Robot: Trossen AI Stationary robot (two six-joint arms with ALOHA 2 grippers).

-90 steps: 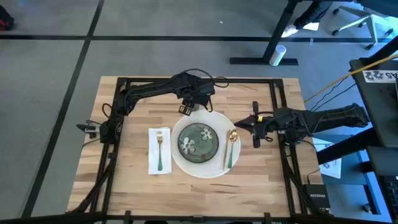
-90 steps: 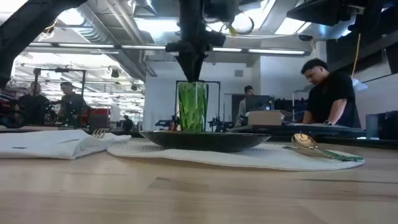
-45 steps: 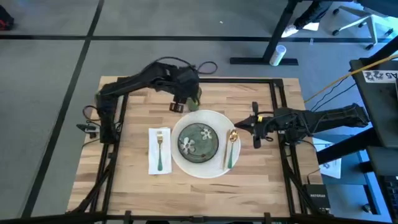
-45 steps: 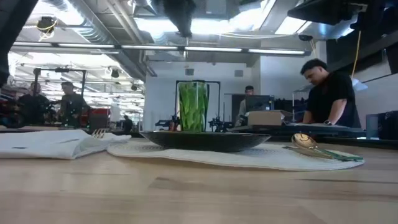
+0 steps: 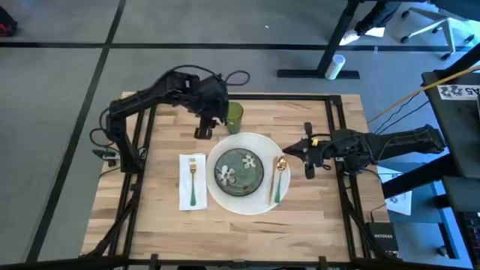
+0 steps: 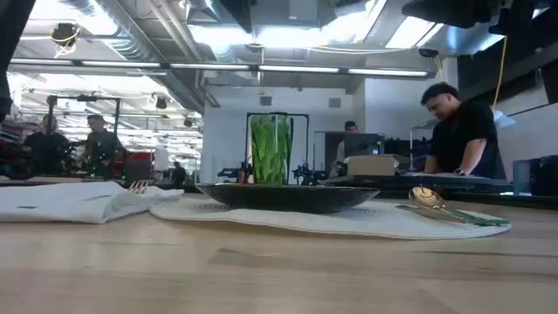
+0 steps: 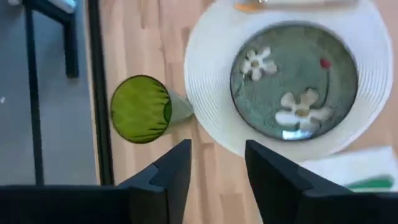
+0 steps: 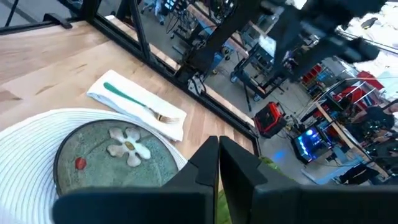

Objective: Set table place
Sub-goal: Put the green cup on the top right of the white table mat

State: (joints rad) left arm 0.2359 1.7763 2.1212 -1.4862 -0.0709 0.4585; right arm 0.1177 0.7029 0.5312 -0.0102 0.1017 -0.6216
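A green ribbed glass [image 5: 234, 116] stands upright on the table [image 5: 157, 225], just beyond the far rim of a round white placemat [image 5: 259, 201]. A dark green plate with flower marks [image 5: 239, 169] sits on the mat. A gold spoon with a green handle [image 5: 278, 178] lies at the mat's right. A fork lies on a white napkin [image 5: 193, 180] to the left. My left gripper [image 7: 217, 168] hovers open, left of the glass [image 7: 142, 109] and apart from it. My right gripper [image 8: 217, 155] is shut and waits right of the spoon [image 5: 294, 150].
Black metal rails [image 5: 142, 135] frame the table on all sides. Bare wood lies along the near edge [image 6: 279, 270]. In the low view people stand at benches beyond the table, one in a dark shirt [image 6: 466, 131]. The right arm [image 5: 375, 146] reaches in from the right edge.
My left gripper has risen off the green glass, out of the low view, and drawn back toward the table's left edge. The glass stays upright where it stood.
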